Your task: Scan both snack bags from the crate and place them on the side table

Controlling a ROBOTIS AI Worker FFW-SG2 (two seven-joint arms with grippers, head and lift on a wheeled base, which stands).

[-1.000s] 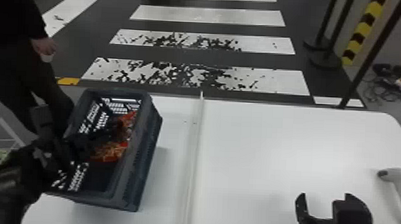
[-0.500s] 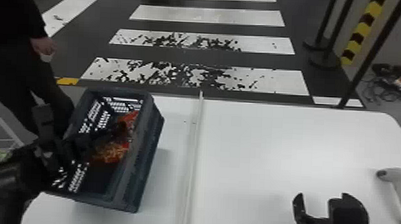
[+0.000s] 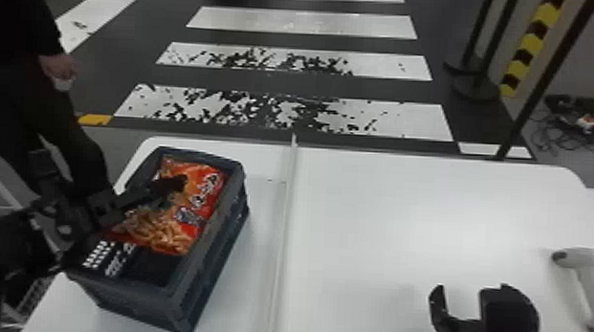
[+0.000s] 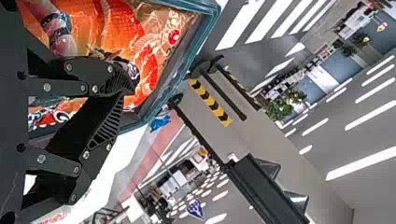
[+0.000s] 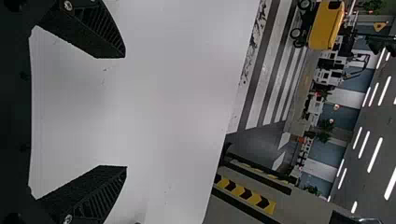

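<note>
With our left tool (image 3: 179, 184) we are pinching a snack bag (image 3: 200, 178) in the crate (image 3: 137, 302); we are holding our right tool (image 3: 463, 292) open above the worktop (image 3: 380, 219).

Striped floor (image 3: 289, 112) beyond – white table (image 3: 404, 206).

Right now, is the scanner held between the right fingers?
No, the scanner lies on the white table, and the right fingers stand open with nothing between them.

Left hand (image 3: 178, 183) at snack bag (image 3: 204, 185), crate (image 3: 137, 302); pale scanner (image 3: 587, 261) on table
</note>
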